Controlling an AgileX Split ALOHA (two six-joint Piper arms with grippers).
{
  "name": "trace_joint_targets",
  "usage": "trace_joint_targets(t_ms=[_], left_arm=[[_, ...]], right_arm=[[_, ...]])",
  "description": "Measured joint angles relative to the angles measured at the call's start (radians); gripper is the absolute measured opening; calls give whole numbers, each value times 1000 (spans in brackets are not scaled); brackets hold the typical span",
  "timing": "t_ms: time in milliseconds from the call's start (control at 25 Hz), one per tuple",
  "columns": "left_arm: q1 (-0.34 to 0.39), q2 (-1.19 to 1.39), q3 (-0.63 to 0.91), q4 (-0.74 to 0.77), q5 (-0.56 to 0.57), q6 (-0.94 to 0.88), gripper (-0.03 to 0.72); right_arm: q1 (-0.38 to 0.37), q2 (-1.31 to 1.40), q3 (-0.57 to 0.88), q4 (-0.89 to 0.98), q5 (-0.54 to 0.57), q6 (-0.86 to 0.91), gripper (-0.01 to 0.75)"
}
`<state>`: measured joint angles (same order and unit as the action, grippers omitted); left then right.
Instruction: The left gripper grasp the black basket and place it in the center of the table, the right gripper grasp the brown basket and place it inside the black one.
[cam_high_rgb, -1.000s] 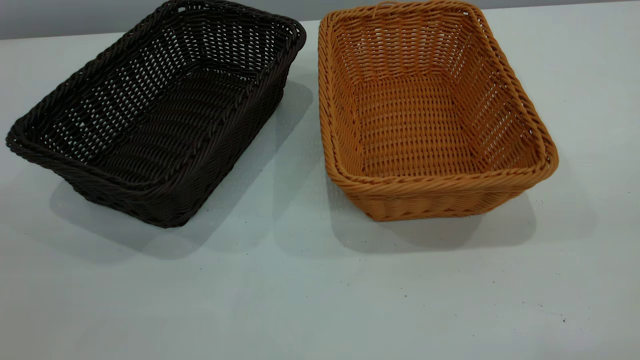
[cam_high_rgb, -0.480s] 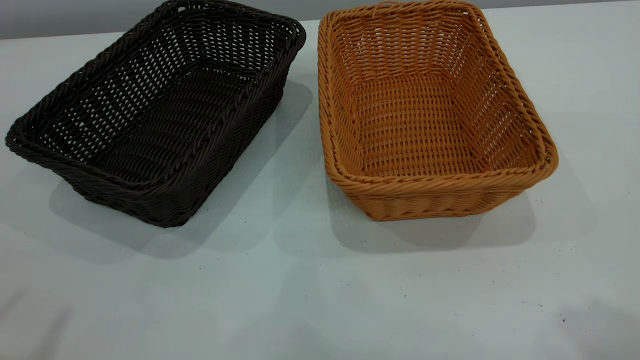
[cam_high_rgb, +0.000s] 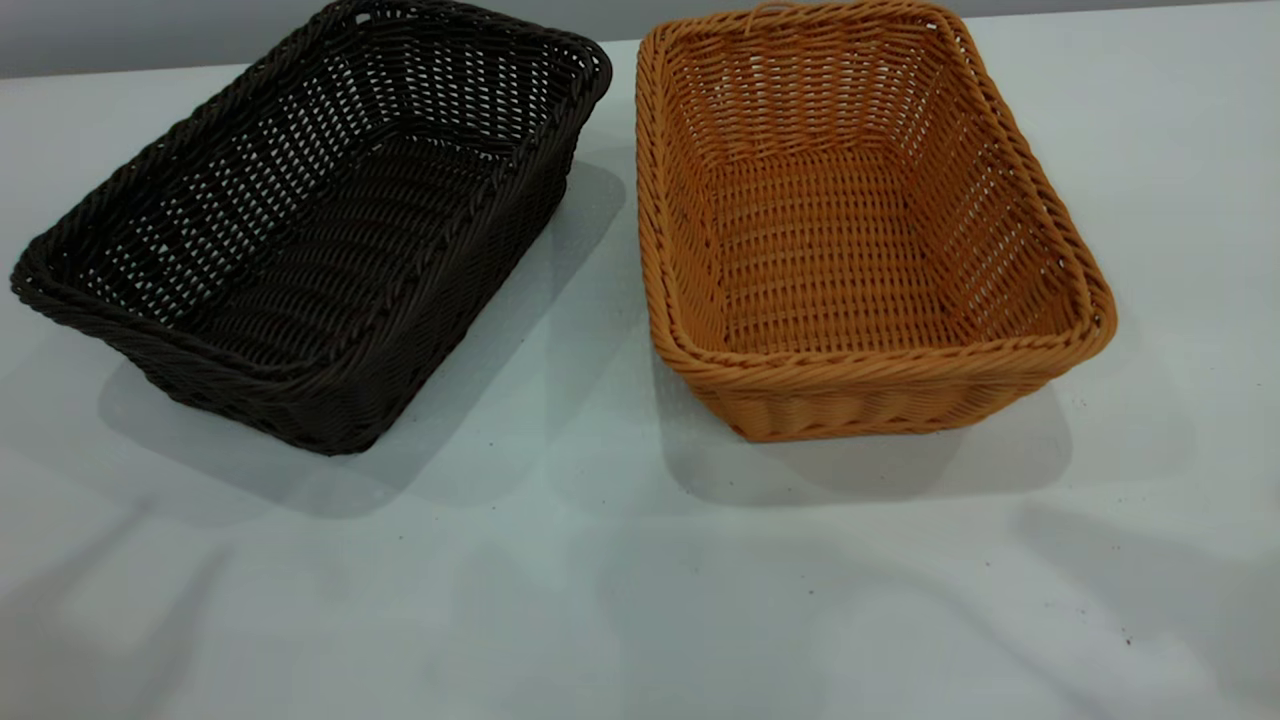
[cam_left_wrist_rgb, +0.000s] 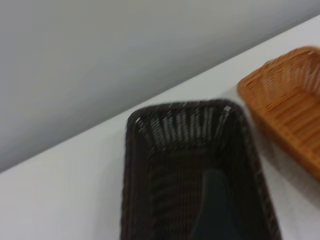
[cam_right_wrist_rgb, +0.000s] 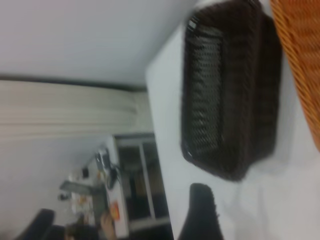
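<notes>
Two baskets sit side by side on the table (cam_high_rgb: 620, 600), and both are bare inside, nothing but weave showing on their floors. The black basket (cam_high_rgb: 310, 220) fills the upper left of the exterior frame, turned at an angle so one corner points to the lower left; it stands flat on its base with its braided rim up. The brown basket (cam_high_rgb: 850, 230) takes the upper right, squarer to the camera, also flat on its base and open upward. They stand near each other at the top, the black one's far corner just beside the brown one's rim, though whether the two touch there I cannot tell; lower down the gap between them widens. Neither basket sits inside the other. No arm shows in the exterior frame, only soft shadows lying across the lower left and lower right of the table. In the left wrist view a dark finger (cam_left_wrist_rgb: 215, 210) of the left gripper juts up at the bottom centre, over the black basket's open inside, with the brown basket at the right edge; whether that gripper is wide or narrow I cannot tell. In the right wrist view two dark fingertips (cam_right_wrist_rgb: 202, 212) of the right gripper show at the bottom, apart from the black basket, holding nothing that I can see; they are spread wide apart.
</notes>
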<state>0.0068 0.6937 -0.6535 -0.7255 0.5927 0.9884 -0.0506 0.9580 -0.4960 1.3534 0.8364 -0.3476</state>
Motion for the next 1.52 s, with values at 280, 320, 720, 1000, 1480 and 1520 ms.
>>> trace_joint_targets(t_ms=[280, 320, 720, 1000, 1480, 1520], left_arm=[[0, 4, 1, -59, -37, 48, 426], [0, 4, 1, -59, -38, 47, 426], [0, 4, 1, -58, -37, 45, 426], [0, 4, 1, -58, -35, 45, 426], [0, 3, 1, -58, -25, 36, 426], [0, 3, 1, -58, -25, 36, 426]], right_arm=[[168, 281, 0, 125, -67, 130, 518], [191, 324, 0, 152, -66, 143, 518], [406, 638, 0, 397, -86, 174, 518], [433, 713, 0, 395, -183, 199, 518], [433, 803, -88, 392, -271, 162, 518], [433, 812, -97, 392, -285, 162, 518]])
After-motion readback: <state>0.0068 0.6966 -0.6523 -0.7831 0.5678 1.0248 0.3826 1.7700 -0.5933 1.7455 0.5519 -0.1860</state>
